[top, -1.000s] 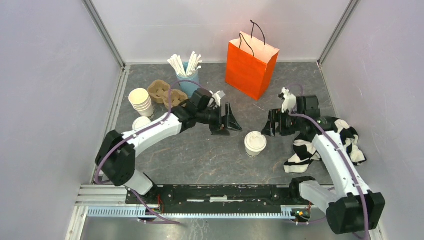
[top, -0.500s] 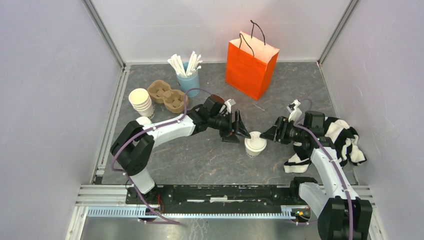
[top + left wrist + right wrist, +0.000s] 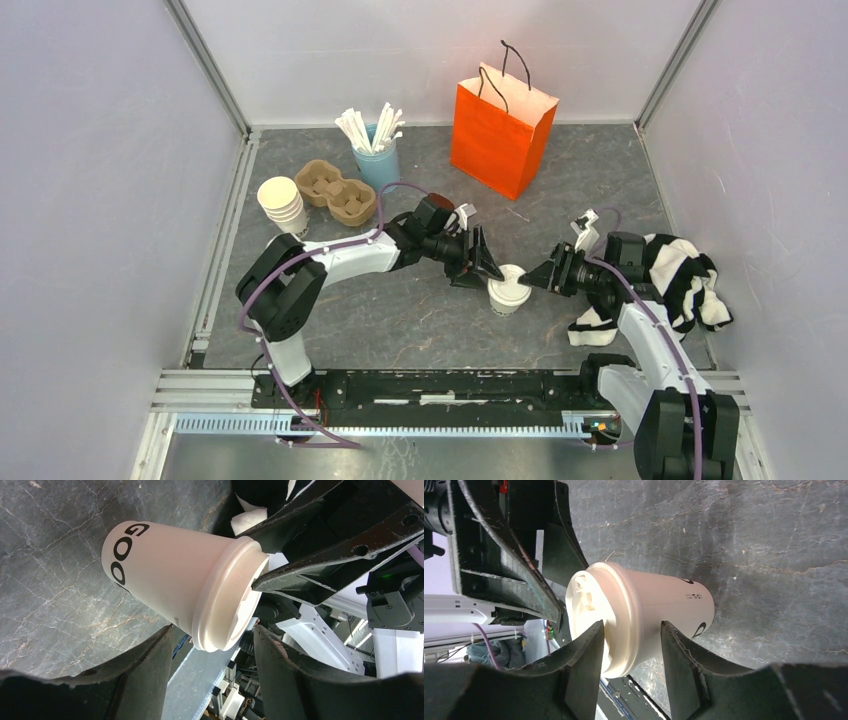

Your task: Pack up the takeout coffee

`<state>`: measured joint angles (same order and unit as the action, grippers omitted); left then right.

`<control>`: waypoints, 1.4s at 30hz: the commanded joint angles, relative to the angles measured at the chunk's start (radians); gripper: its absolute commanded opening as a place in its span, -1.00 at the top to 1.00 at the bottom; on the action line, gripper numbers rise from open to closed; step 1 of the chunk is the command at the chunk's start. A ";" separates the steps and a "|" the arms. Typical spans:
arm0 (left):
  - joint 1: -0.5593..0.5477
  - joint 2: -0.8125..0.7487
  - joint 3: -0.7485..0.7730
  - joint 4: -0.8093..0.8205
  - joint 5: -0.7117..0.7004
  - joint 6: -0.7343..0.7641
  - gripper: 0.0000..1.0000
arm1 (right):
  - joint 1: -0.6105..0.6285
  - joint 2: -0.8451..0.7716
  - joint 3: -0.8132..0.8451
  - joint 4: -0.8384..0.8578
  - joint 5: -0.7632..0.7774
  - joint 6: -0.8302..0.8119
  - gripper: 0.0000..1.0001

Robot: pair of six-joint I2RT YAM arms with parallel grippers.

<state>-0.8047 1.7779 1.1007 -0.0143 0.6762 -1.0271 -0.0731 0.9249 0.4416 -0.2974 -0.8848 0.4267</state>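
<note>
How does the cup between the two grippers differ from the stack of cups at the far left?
The takeout coffee wears a white lid; the stack of cups is lidless. The takeout coffee is one cup, the stack several nested. The takeout coffee stands between the left gripper and right gripper; the stack sits beside the cardboard carrier. Both are cream and upright.

Bright, even light from above leaves only soft, short shadows. The overhead view is sharp; along each wrist view's bottom edge the dark fingers [image 3: 135, 680] are blurred.
</note>
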 commanded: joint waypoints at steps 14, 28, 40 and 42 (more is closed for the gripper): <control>0.024 -0.101 -0.159 -0.058 -0.072 0.067 0.09 | 0.068 0.000 -0.091 0.243 -0.060 0.117 0.06; 0.016 -0.147 -0.186 0.011 -0.036 0.061 -0.22 | 0.111 0.025 -0.037 0.153 -0.043 0.038 -0.24; 0.016 -0.110 -0.334 -0.036 -0.148 0.184 0.19 | 0.110 0.149 -0.091 0.151 0.025 -0.078 -0.13; 0.013 -0.136 -0.335 -0.037 -0.144 0.180 0.19 | 0.110 0.142 -0.051 0.089 0.034 -0.116 -0.13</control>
<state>-0.7876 1.6264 0.8436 0.0963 0.6300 -0.9718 0.0372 1.0428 0.3748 -0.1055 -0.9806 0.4660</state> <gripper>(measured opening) 0.458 0.572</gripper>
